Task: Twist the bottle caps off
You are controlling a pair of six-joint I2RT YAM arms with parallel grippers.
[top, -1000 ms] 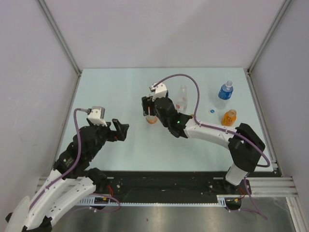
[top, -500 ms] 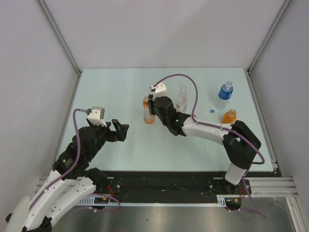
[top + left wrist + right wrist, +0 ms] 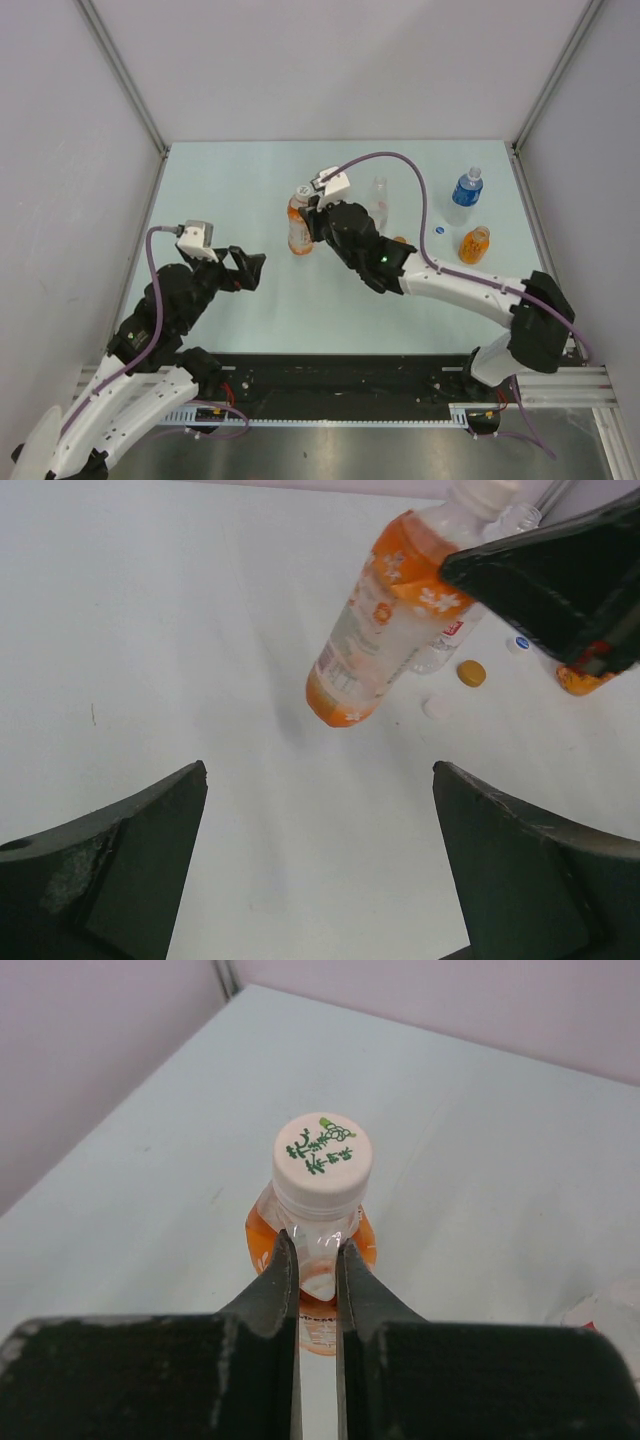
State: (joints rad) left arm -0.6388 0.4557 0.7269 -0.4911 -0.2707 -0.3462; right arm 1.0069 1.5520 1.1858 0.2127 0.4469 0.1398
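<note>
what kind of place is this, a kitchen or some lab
Probably a robotics lab test cell: bare grey walls box in a pale table, the left arm and right arm are bolted at its near edge, and the props are drink bottles such as the blue-label bottle.

A capped bottle [image 3: 297,230] is held leftmost in the right gripper [image 3: 315,1245], a second bottle [image 3: 378,200] stood right of it, then a loose cap [image 3: 439,230], then a rear bottle [image 3: 464,193] behind a front bottle [image 3: 474,243].
</note>
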